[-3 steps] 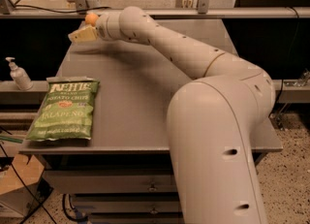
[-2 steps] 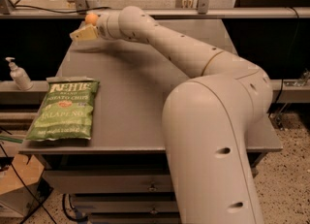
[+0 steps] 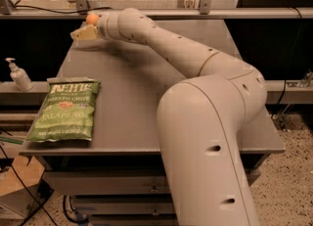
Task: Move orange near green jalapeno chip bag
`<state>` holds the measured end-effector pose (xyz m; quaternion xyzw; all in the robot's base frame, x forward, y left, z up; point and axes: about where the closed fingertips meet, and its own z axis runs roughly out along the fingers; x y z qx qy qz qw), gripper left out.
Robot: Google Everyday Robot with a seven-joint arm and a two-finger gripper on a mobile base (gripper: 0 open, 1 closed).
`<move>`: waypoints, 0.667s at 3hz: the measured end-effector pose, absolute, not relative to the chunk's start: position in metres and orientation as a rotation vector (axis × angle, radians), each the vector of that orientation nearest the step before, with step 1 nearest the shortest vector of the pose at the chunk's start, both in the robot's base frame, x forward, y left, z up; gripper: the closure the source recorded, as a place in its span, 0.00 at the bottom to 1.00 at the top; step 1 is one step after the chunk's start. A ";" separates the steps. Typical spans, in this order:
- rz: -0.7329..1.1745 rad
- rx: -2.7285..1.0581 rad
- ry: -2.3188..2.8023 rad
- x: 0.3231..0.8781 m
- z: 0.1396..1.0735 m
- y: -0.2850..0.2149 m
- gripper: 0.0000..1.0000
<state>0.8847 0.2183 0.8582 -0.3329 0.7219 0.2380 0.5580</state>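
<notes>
Nearest, on the right, the thick cream arm [image 3: 205,161] rises in front of the grey table [image 3: 127,122] and bends back across it toward the far left. Under the table's near edge sit drawers [image 3: 112,186]. At the near left corner the bag [image 3: 66,110] lies flat, face up, silver seam toward the far side. Its white lettering reads "POTATO CHIPS" and, lower down, "JALAPENO". The big brand word at the top looks like "KETTLE", though its letters are blurred, and the small print at the bottom cannot be read. Left of the table, on a lower ledge, stands a pale pump bottle [image 3: 18,76], with no writing that can be made out. Farther back the arm narrows to the gripper [image 3: 84,34], low over the table's far left corner with its tan end pointing left. Whether it is wide, narrow or holding something cannot be told. The orange [image 3: 91,18] shows just behind and above the gripper at that far left corner. Most of it is in sight, and contact between the two is unclear. It lies well apart from the bag, the one far, the other near, both on the left side. Beyond the table runs a metal rail [image 3: 205,12] with a black cable [image 3: 49,10] along it.
</notes>
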 end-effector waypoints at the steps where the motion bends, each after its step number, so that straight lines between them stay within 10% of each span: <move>1: 0.561 -0.770 1.701 0.891 0.857 0.220 0.00; 2: 0.551 -0.767 1.704 0.896 0.855 0.221 0.00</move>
